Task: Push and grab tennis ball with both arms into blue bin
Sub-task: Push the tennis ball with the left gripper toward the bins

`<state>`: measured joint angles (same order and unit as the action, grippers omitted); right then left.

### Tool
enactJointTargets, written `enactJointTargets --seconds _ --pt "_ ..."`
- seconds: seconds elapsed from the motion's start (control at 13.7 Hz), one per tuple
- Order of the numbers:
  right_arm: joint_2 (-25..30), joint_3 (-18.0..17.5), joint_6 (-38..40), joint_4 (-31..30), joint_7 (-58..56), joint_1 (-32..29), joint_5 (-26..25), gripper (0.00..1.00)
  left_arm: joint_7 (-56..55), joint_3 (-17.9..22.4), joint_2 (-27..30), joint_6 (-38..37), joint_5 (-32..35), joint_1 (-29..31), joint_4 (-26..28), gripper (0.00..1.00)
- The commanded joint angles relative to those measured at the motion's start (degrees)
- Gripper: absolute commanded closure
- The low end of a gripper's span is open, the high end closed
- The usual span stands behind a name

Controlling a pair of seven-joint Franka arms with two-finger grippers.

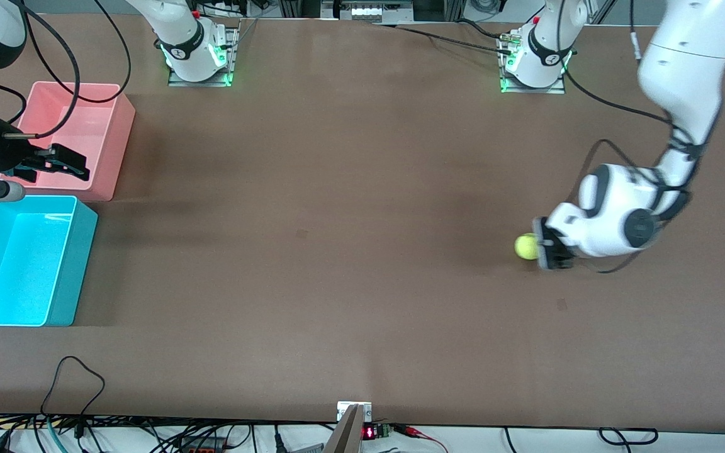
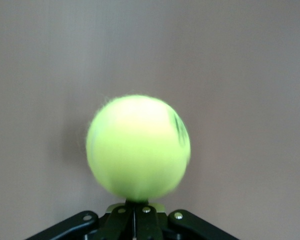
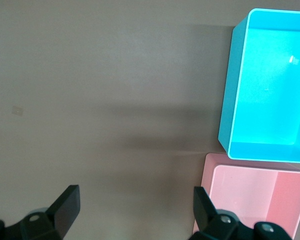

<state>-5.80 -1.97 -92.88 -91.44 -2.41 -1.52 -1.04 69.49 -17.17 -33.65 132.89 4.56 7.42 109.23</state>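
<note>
The tennis ball (image 1: 525, 246) lies on the brown table toward the left arm's end. In the left wrist view the tennis ball (image 2: 138, 147) sits right at the tips of my fingers. My left gripper (image 1: 541, 245) is low at the table, shut, its closed tips (image 2: 136, 206) against the ball on the side away from the bins. My right gripper (image 1: 79, 165) is open and empty, held over the edge of the pink bin. In the right wrist view its fingers stand wide apart (image 3: 135, 197). The blue bin (image 1: 74, 270) stands empty at the right arm's end, also in the right wrist view (image 3: 228, 100).
A pink bin (image 1: 120, 141) stands beside the blue bin, farther from the front camera, and shows in the right wrist view (image 3: 240, 200). Cables hang from the right arm over the pink bin. Bare brown table lies between the ball and the bins.
</note>
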Motion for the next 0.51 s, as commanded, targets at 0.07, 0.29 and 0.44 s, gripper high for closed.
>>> enactJointTargets --seconds 0.07,0.29,0.44 --pt "0.09 -0.40 0.60 0.12 0.48 -0.59 -0.02 0.00 -1.06 -0.68 1.57 -9.37 1.33 1.52 -7.25 1.00" --pt "0.09 -0.40 0.60 0.12 0.48 -0.59 -0.02 0.00 7.14 -0.49 2.62 -10.37 1.33 9.25 -8.85 1.00" --pt "0.09 -0.40 0.60 0.12 0.48 -0.59 -0.02 0.00 7.15 -0.49 2.72 -11.33 2.73 11.20 -11.39 1.00"
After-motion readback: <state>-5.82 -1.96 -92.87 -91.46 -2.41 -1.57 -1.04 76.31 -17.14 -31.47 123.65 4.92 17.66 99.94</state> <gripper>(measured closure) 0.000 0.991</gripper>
